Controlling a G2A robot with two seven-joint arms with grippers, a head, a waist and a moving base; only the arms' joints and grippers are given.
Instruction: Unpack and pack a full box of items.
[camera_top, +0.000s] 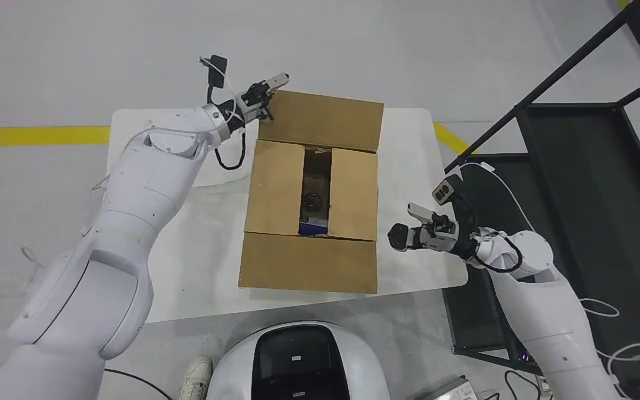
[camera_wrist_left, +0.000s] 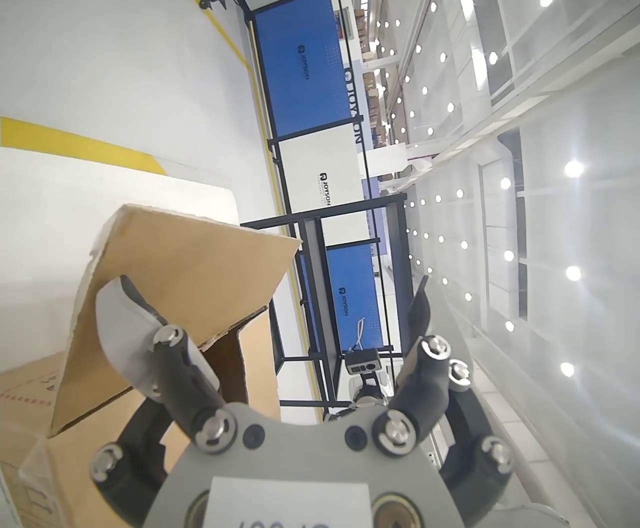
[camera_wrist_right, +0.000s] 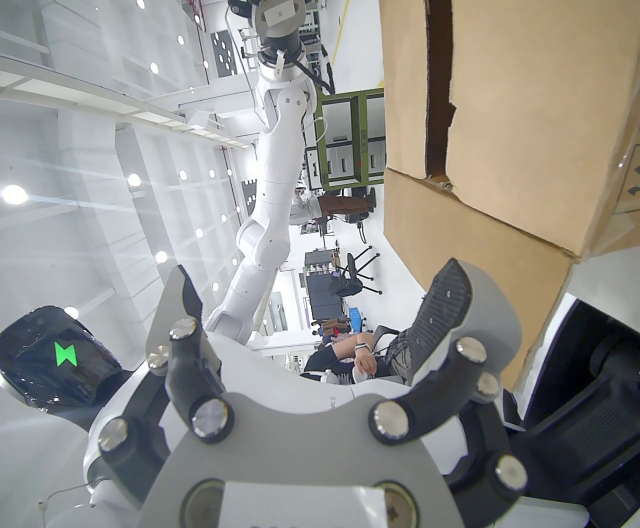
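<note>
Overhead, a brown cardboard box (camera_top: 352, 192) sits in the middle of a white table (camera_top: 410, 140). Its far flap (camera_top: 325, 118) and near flap (camera_top: 308, 262) are folded outward, the near one flat and the far one tilted up. The two side flaps lie across the opening, with a narrow gap between them where dark items (camera_top: 315, 205) show, one with a blue edge. The left gripper (camera_top: 272, 92) hangs at the left corner of the far flap. The right gripper (camera_top: 404, 226) hangs just beside the box's right wall, near the front corner, and holds nothing. By the look of it, the task is at its very start: the box is being opened and nothing has been taken out. The next move probably calls for each arm to catch a side flap and swing it outward, so the opening is wide enough to reach inside. The top view gives the overall layout and the contents, but not how the fingers stand. The left wrist view supplies that: the left gripper (camera_wrist_left: 270, 320) is spread wide, and one pale finger pad (camera_wrist_left: 117, 320) lies against the raised edge of the far flap (camera_wrist_left: 190, 270), though whether they touch is unclear. The right wrist view shows the right gripper (camera_wrist_right: 315, 305) equally spread and empty, with the box (camera_wrist_right: 500, 150) close beside one ribbed finger pad (camera_wrist_right: 442, 305) and not between the two.
</note>
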